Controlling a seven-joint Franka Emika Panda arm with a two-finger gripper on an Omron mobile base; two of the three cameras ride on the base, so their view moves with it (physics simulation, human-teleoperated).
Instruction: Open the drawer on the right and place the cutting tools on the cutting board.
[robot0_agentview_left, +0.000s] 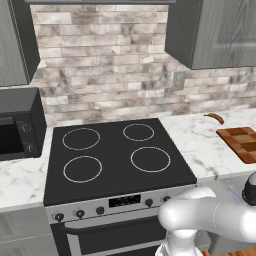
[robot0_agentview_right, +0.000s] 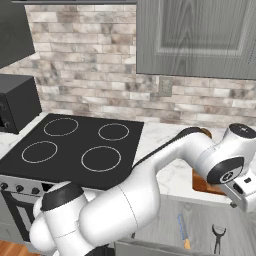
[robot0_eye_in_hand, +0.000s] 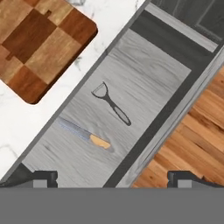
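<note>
Grey woodgrain drawer (robot0_eye_in_hand: 131, 74) w/ slim blue-grey, tan-handled knife (robot0_eye_in_hand: 84, 133) & dark Y-shaped peeler (robot0_eye_in_hand: 111, 103), claw (robot0_eye_in_hand: 113, 178) spread wide above.

No text, label, brand, number or sign can be read anywhere – the stove's control panel (robot0_agentview_left: 125, 201) has a small dark display between its knobs, but whatever marks it carries are too blurred to make out – and the microwave (robot0_agentview_left: 20, 125) front, the cutting board (robot0_eye_in_hand: 41, 41) and the open drawer (robot0_eye_in_hand: 131, 78) show plain surfaces without lettering
</note>
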